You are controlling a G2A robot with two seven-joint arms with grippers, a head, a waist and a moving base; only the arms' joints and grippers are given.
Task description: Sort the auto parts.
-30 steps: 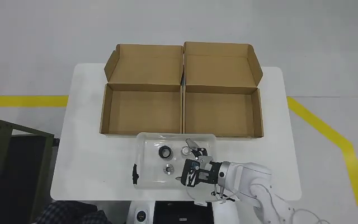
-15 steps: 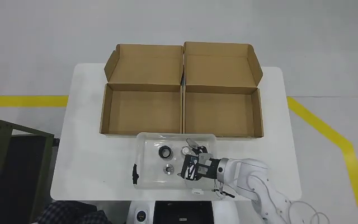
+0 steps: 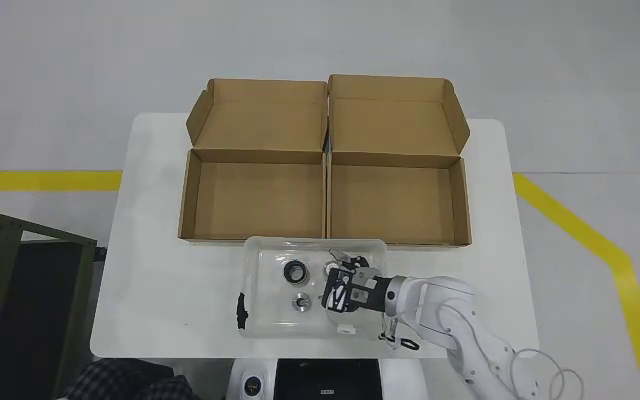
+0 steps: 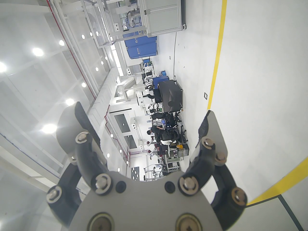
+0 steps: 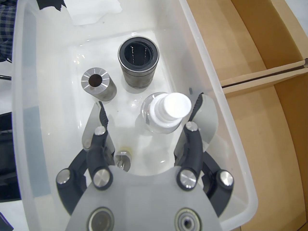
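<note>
Operator: Right gripper (image 5: pixel 150 100) has advanced toward 12 o'clock inside the clear bin (image 3: pixel 252 265). I read its jaws wide apart, flanking the white-capped part (image 5: pixel 172 108) and gripping nothing.
Desk: Left gripper (image 4: pixel 143 110)?
Operator: Spread wide, empty. Bearing (image 3: pixel 295 271) sits at 9 o'clock of that part.

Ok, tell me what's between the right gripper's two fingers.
In the right wrist view, a white-capped clear part stands within the open right gripper, close to one finger, inside the clear bin.
</note>
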